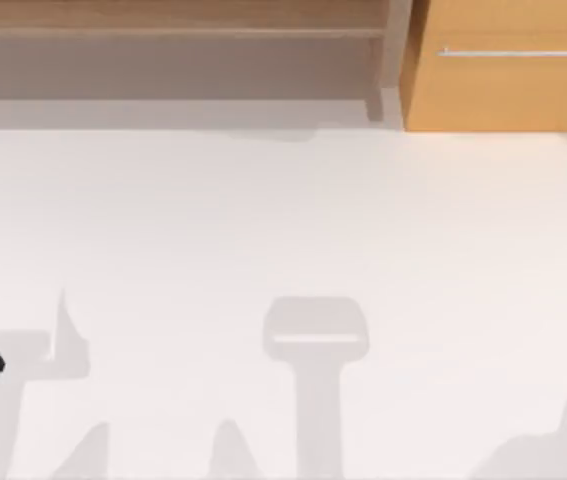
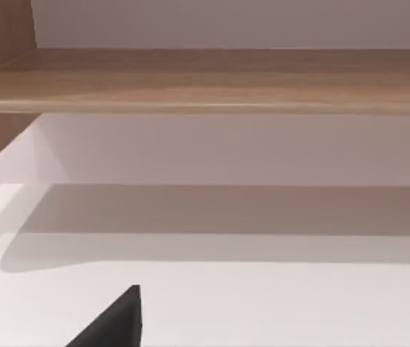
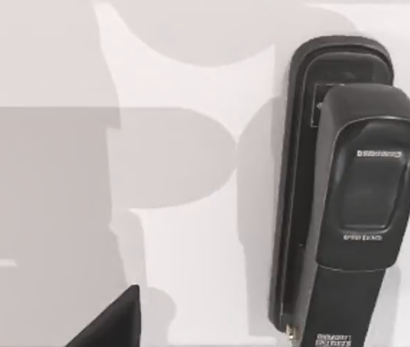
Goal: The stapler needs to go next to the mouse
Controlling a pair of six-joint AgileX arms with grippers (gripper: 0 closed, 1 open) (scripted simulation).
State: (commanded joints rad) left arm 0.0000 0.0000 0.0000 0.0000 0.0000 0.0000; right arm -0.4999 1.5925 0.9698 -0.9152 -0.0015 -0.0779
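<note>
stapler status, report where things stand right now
Black stapler lying flat on the white table, under the right wrist camera, not held. Left arm parked at the table's left edge. Mouse not sighted. Nothing around the stapler.

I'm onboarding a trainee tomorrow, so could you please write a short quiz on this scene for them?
1. True or false: in the right wrist view, the stapler lies on the white table.
2. What colour is the stapler? A black, B red, C blue.
3. Fill in: in the top view, the orange cabinet at the far right has a thin horizontal ____ across its front.
Key: 1 true; 2 A; 3 handle.
</note>
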